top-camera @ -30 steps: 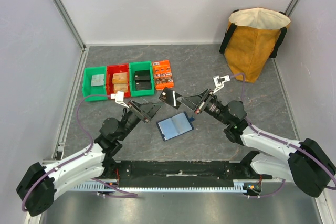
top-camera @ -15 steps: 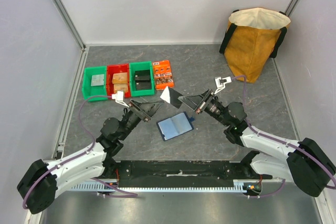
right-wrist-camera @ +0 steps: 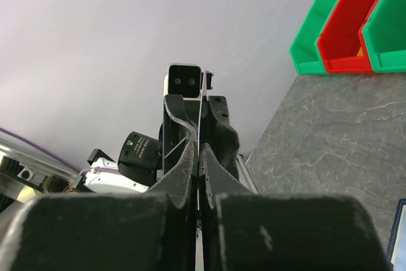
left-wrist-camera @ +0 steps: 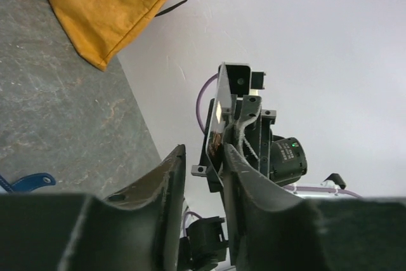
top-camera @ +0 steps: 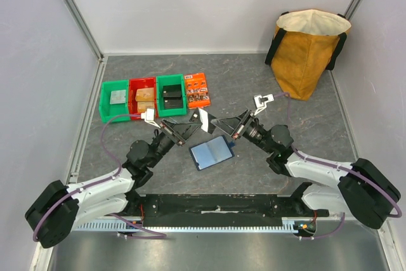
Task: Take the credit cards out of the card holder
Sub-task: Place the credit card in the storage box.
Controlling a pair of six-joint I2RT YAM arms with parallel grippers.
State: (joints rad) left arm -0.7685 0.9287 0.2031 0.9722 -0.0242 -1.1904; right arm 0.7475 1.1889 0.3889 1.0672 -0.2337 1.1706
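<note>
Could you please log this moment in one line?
right gripper: shut on card | left gripper: open at card | wallet: open on table

My left pincer (top-camera: 192,126) and right pincer (top-camera: 217,120) are black. The thin flat plastic credit card (top-camera: 204,120) glints white. The small folding card holder (top-camera: 211,152) shows pale blue sleeves edged navy. At ten o'clock I see a green plastic bin (top-camera: 103,103), a red plastic bin (top-camera: 143,82) and a second green plastic bin (top-camera: 171,78); at eleven, an orange printed packet (top-camera: 198,89). At two o'clock, the mustard fabric bag (top-camera: 304,55) has black straps. The tabletop (top-camera: 254,80) is dark grey, pale-veined.
</note>
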